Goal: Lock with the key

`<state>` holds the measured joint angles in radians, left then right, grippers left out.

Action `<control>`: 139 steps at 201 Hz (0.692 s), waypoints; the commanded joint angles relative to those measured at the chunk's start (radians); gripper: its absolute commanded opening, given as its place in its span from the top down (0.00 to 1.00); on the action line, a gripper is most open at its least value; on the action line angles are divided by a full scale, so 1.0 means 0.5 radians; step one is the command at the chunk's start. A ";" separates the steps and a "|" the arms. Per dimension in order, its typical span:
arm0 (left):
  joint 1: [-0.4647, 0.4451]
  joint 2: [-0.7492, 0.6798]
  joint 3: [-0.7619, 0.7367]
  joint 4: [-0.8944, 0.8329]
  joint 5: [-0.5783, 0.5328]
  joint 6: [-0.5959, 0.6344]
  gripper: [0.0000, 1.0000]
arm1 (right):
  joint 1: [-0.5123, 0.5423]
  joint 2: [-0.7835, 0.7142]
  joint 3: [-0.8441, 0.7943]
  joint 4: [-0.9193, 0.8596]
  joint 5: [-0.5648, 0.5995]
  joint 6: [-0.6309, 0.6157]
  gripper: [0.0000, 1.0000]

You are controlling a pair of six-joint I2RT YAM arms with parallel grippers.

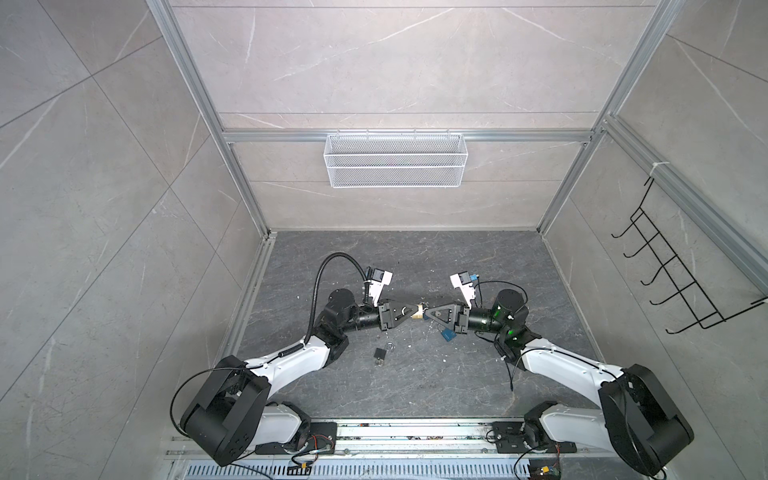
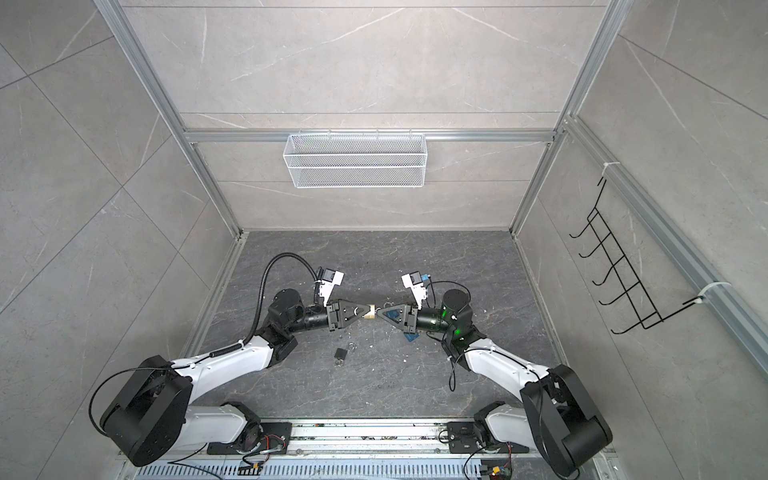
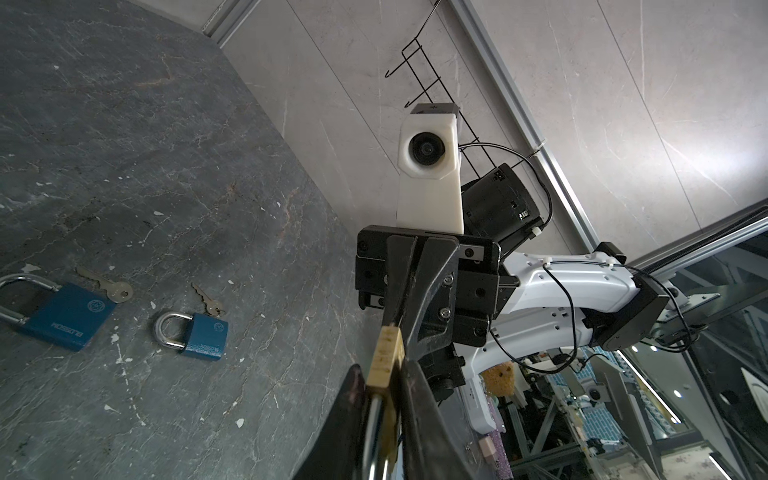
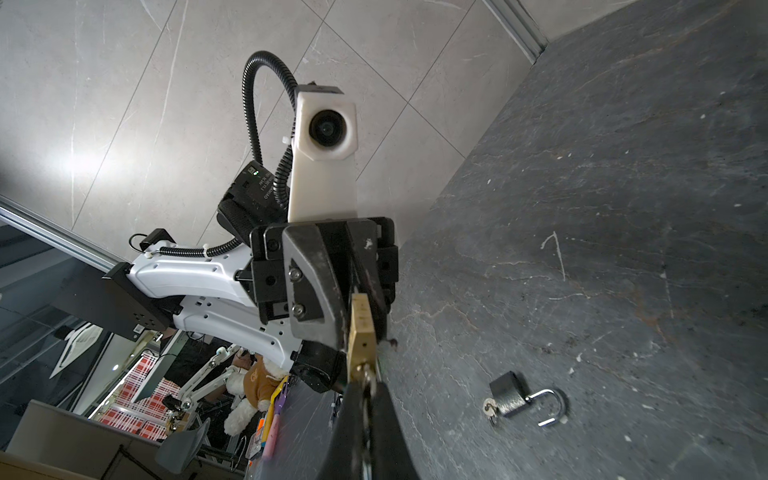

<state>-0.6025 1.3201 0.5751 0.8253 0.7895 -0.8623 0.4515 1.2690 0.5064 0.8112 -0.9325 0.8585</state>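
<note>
Brass padlock clamped between two tools

Dark grey stone bench [image 1: 457, 374] fills the floor of the cell. A white wire mesh basket [image 1: 395, 160] hangs on the back wall and a black wire hook rack [image 1: 673, 270] on the side wall. Both arms reach in and meet over the bench's middle. The left tool [image 1: 415, 312] is closed narrow on the small brass padlock [image 1: 420, 311], gripping it at the shackle end. The lock is held up off the bench with its keyhole end turned toward the right tool [image 1: 427, 313]. In the right wrist view the right tool is pinched tight on a small silver key [image 4: 365, 374], whose blade sits in the brass padlock's keyhole. On the right arm's side of the bench lie a large blue padlock [image 3: 66, 318] and a smaller blue padlock [image 3: 203, 334], each with a key beside it. A little black padlock [image 4: 509, 399] with its shackle swung open lies nearer the left arm.
</note>
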 commanded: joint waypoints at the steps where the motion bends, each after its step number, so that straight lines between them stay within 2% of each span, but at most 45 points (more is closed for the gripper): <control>1: -0.010 -0.003 0.089 0.129 0.049 0.004 0.87 | 0.015 0.001 0.064 0.007 0.036 -0.050 1.00; 16: -0.017 0.001 0.089 0.132 0.050 -0.008 0.87 | 0.019 -0.001 0.068 0.013 0.051 -0.051 1.00; 36: -0.041 0.010 0.097 0.132 0.048 -0.005 0.78 | 0.033 0.017 0.076 0.044 0.065 -0.043 1.00; 60: -0.064 0.029 0.099 0.138 0.044 -0.004 0.75 | 0.044 0.053 0.080 0.122 0.070 -0.001 1.00; 74: -0.068 0.035 0.096 0.141 0.040 -0.008 0.77 | 0.048 0.067 0.078 0.151 0.078 0.013 1.00; 94: -0.068 0.031 0.092 0.152 0.035 -0.012 0.86 | 0.051 0.058 0.070 0.141 0.083 0.008 1.00; 110: -0.068 0.020 0.089 0.141 0.022 -0.006 1.00 | 0.050 0.045 0.062 0.118 0.086 -0.005 1.00; 139: -0.068 0.002 0.063 0.153 -0.011 -0.009 1.00 | 0.047 0.020 0.042 0.091 0.074 -0.008 0.99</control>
<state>-0.6243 1.3354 0.5835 0.8455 0.7868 -0.8787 0.4721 1.2903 0.5182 0.8391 -0.9112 0.8566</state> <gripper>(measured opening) 0.118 0.064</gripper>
